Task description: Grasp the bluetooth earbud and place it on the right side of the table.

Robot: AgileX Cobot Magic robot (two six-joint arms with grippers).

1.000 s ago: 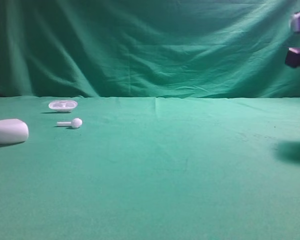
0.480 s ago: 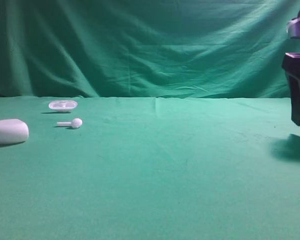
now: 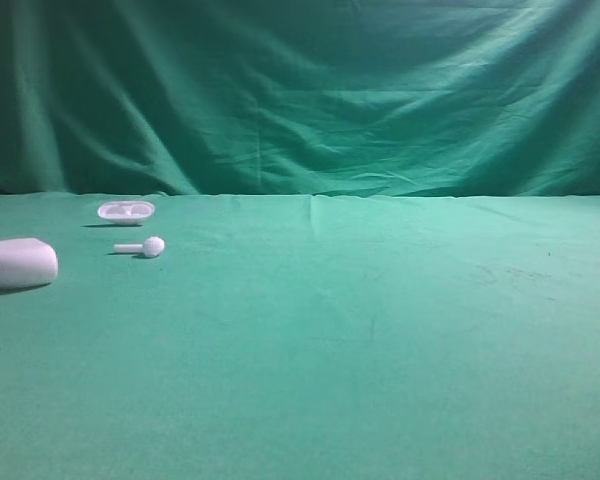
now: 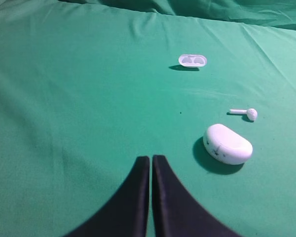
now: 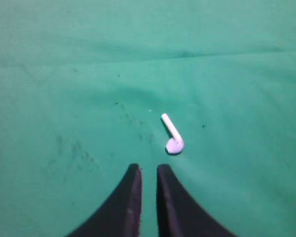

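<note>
White and small, the bluetooth earbud (image 5: 172,134) lies on the green tabletop (image 5: 64,74) just ahead of the right tool (image 5: 148,170) and a little to its right, apart from it, stem slanting up-left and head nearest the tips. That tool's jaws stand narrowly parted, holding nothing. The left tool (image 4: 151,160), pressed together, hangs far off by the white charging case (image 4: 227,144); the right arm is nearer.

white bluetooth earbud (image 5: 173,134) on green table (image 5: 64,74).
</note>
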